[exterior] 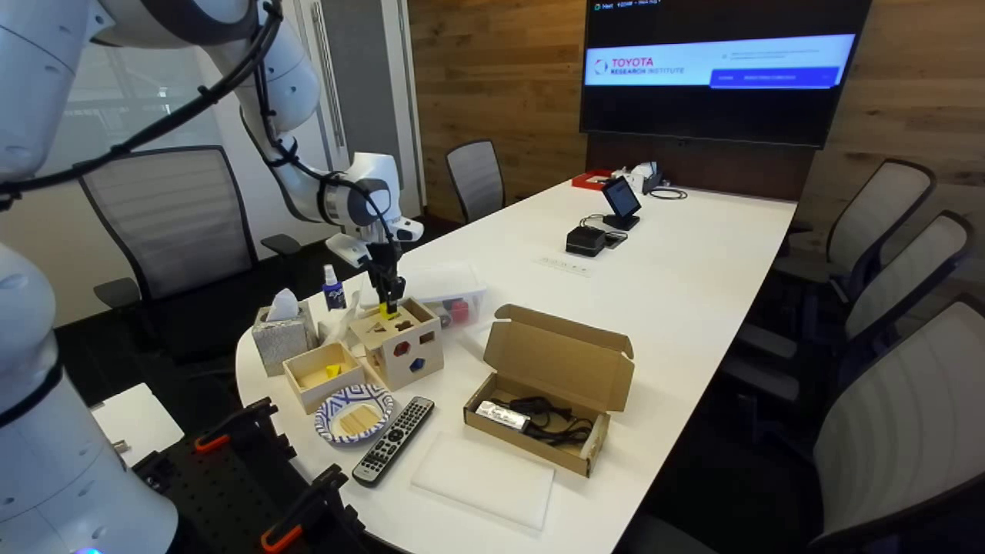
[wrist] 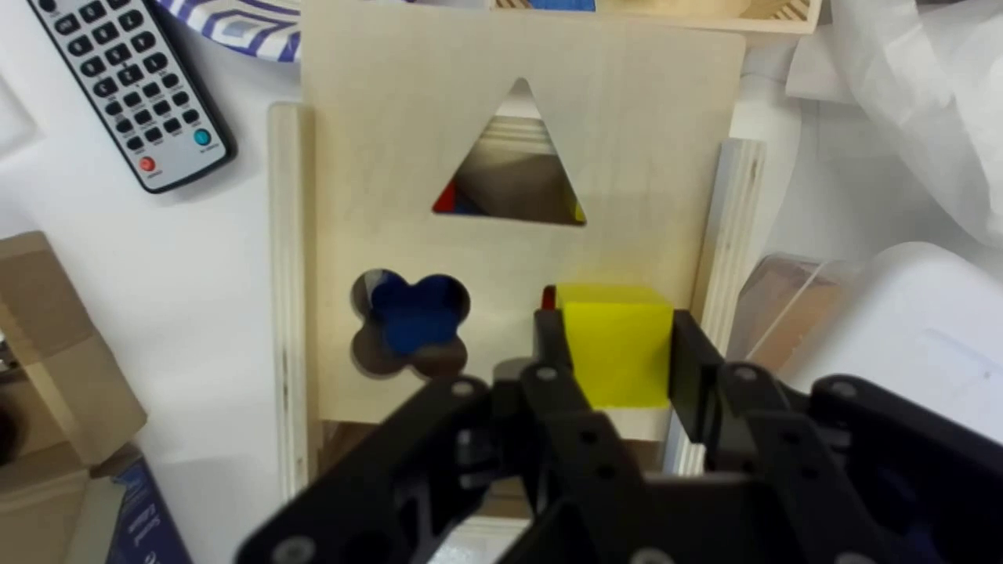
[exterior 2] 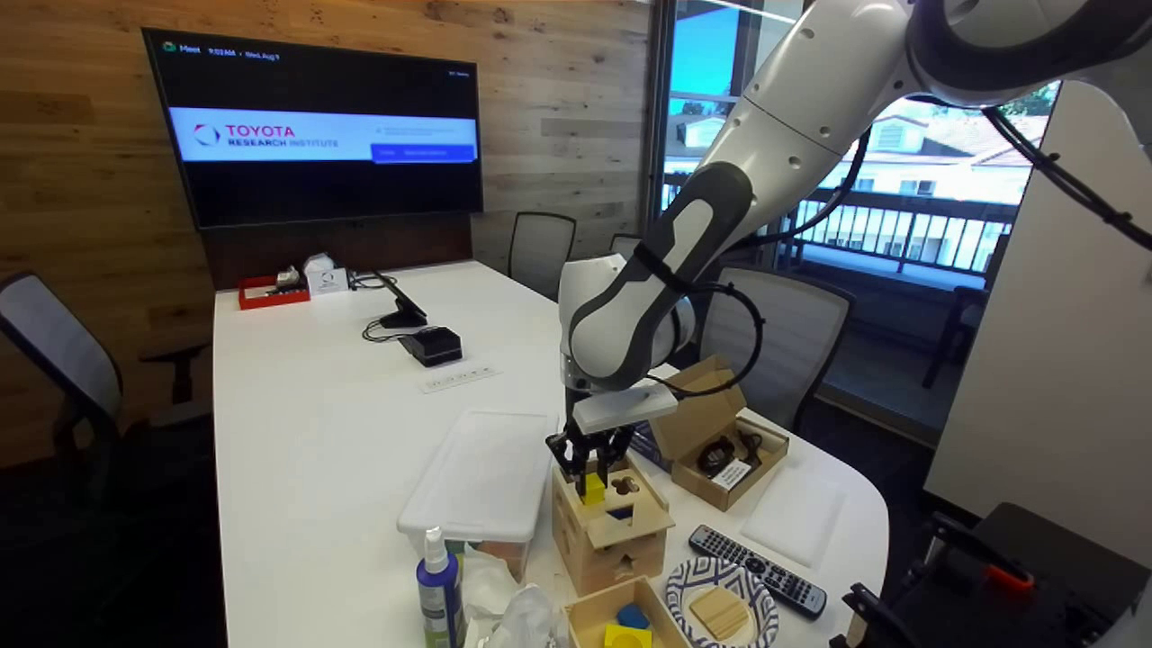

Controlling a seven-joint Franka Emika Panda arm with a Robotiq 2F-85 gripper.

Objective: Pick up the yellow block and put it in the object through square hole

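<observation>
My gripper [wrist: 619, 341] is shut on the yellow block [wrist: 619, 352], a finger on each side of it. The object is a light-wood shape-sorter cube [exterior: 408, 362], also in the other views [exterior 2: 589, 544] [wrist: 376, 157]. Its top panel has a triangular hole and a clover-shaped hole. The yellow block is at the top panel in both exterior views [exterior: 388, 311] [exterior 2: 594, 489]. In the wrist view it covers most of a third hole; only a thin dark-red strip shows at its left. I cannot tell whether the block's lower end is inside the hole.
A wooden tray [exterior: 296, 377] with loose blocks stands beside the cube. A patterned bowl [exterior: 327, 408], a remote [exterior: 394, 442], an open cardboard box [exterior: 562, 358], a lidded plastic bin [exterior 2: 477, 477], a spray bottle [exterior 2: 438, 585] and a tissue box [exterior: 281, 342] surround it.
</observation>
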